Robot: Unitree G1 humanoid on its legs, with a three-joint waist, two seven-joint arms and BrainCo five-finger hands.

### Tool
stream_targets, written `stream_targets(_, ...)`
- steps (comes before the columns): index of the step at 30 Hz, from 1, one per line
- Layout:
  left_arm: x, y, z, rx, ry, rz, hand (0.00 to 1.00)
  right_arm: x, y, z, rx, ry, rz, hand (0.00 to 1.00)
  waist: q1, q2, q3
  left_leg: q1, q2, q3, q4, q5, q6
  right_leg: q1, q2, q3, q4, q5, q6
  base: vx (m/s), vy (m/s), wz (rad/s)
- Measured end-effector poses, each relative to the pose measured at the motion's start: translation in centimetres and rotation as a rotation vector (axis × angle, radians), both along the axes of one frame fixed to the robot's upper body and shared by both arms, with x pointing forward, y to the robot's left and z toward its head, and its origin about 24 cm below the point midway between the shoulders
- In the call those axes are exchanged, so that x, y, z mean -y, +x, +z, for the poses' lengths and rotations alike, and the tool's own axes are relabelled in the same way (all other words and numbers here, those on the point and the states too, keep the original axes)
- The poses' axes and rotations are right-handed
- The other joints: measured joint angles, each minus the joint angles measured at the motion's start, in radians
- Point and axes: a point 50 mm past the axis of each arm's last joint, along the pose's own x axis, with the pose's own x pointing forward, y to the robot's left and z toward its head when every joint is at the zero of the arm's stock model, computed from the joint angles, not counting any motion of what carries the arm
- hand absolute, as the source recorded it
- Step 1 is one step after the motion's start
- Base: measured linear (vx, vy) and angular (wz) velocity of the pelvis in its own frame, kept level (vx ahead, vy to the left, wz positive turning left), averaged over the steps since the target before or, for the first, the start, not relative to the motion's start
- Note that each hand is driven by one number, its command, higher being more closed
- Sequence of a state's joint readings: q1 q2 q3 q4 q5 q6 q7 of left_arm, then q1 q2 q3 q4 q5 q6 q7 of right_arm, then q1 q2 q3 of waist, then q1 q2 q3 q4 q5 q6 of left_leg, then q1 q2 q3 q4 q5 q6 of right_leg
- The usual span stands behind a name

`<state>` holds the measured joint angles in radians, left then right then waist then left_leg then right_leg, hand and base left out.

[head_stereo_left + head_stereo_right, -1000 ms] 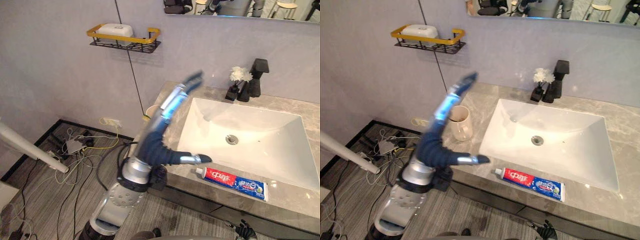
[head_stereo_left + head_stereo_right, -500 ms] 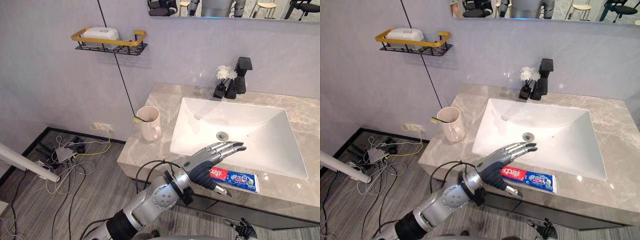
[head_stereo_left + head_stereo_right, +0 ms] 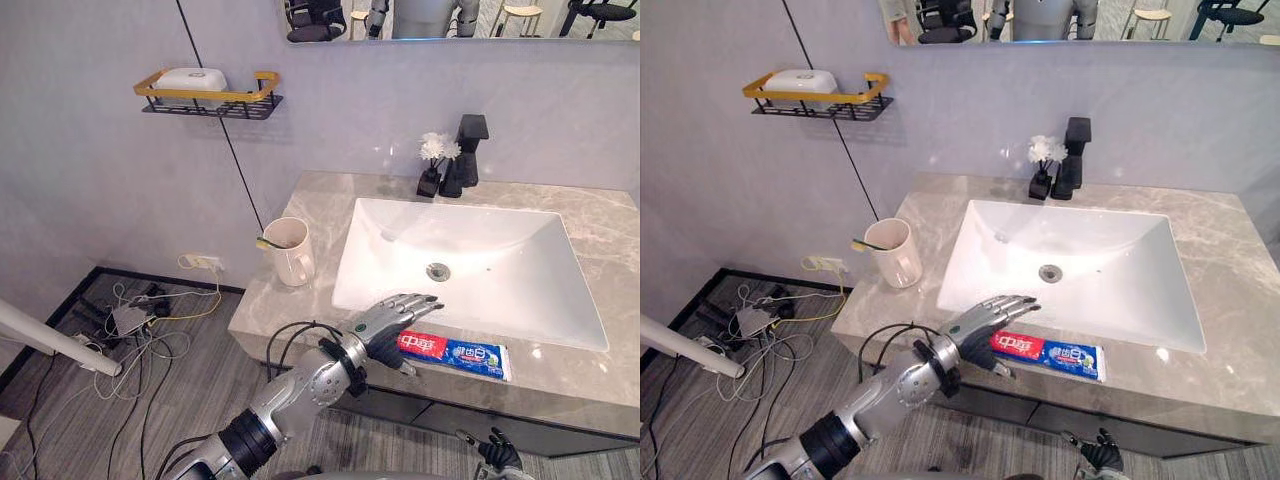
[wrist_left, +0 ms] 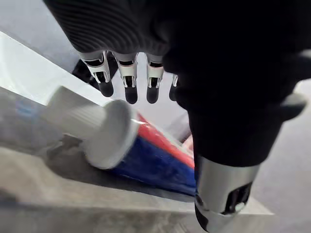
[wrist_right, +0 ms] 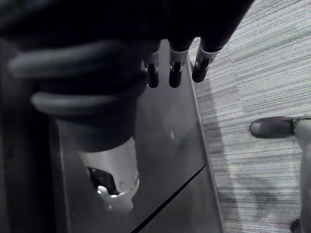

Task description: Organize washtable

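Red-and-blue toothpaste tube (image 3: 455, 351) with a white cap lies flat on the counter (image 3: 604, 216) at 6 o'clock of the sink (image 3: 470, 262). Left hand (image 3: 386, 321) is palm-down over its cap end, fingers straight and apart. Right hand (image 3: 497, 449) hangs low, fingers relaxed.

The left arm (image 3: 297, 388) reaches forward, its left robot hand (image 3: 392, 318) palm down with fingers straight, thumb apart; the right robot hand (image 3: 497, 452) hangs low, fingers relaxed.

The toothpaste tube (image 3: 455, 351) is red and blue with a white cap (image 4: 104, 133), the counter (image 3: 280, 305) grey-veined marble, the cup (image 3: 292, 255) cream.
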<state>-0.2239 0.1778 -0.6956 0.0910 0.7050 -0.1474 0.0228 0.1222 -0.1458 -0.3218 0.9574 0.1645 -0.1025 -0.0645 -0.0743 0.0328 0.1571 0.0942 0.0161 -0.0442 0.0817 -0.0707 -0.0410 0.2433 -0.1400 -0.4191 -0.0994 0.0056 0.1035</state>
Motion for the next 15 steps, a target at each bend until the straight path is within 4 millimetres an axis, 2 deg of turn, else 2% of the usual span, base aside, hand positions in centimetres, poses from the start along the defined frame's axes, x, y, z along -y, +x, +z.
stream_targets(15, -0.33, 0.30, 0.11, 0.023, -0.001, 0.033, 0.00, -0.18, 0.25, -0.01, 0.003, 0.005, 0.003, 0.00, -0.004, -0.005, 0.016, 0.008, 0.001, 0.012, -0.012, 0.000, 0.000, -0.002, -0.001, 0.010, -0.003, 0.000, 0.001, 0.00, 0.007, -0.01)
